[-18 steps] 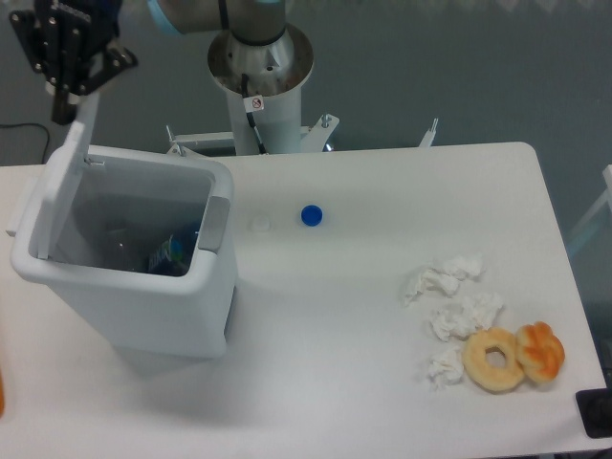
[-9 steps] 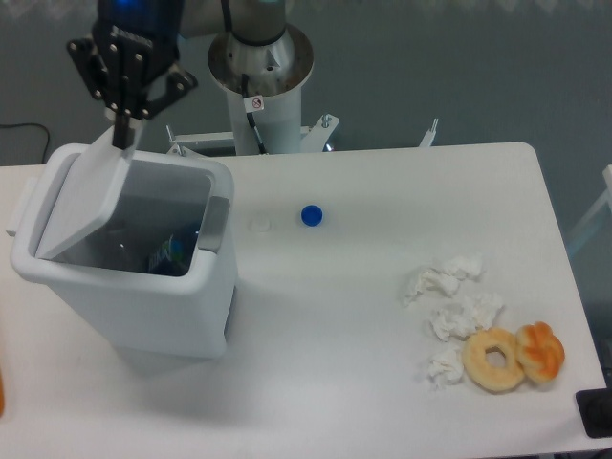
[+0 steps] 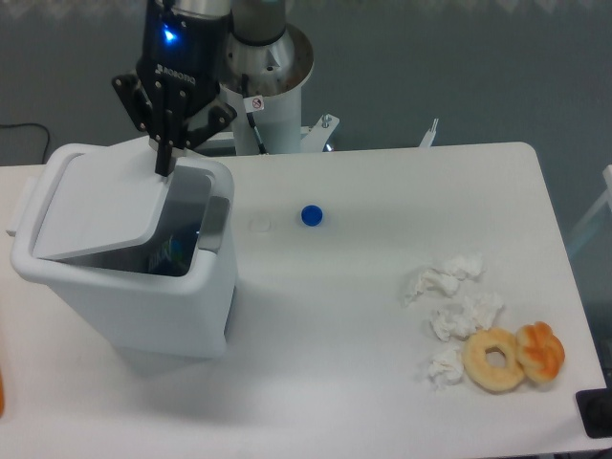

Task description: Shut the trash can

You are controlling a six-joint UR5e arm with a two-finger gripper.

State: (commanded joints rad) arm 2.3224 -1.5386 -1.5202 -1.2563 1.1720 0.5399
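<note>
Standing at the left end of the white table (image 3: 382,382), the trash can (image 3: 163,306) is a large white bin with rounded corners, and its flat lid (image 3: 96,210) is tilted low over the opening — nearly down, but a dark gap remains along the right side, where something blue shows inside. A grey latch tab (image 3: 218,222) sits on the bin's right rim.

The gripper (image 3: 164,164) hangs above the lid's far right corner, its dark body carrying a lit blue light. Its fingers point down as one narrow dark tip that meets the lid's edge; they appear drawn together with nothing clamped between them (the tip looks pressed against the lid, though actual contact is hard to confirm from this angle).

Right of the bin, well apart from it, lies a small blue bottle cap (image 3: 311,215), with a faint white cap (image 3: 259,225) just to its left. Toward the right near corner sit crumpled white tissues (image 3: 457,311), and touching them a ring doughnut (image 3: 495,360) — beside it an orange pastry (image 3: 541,351).
</note>
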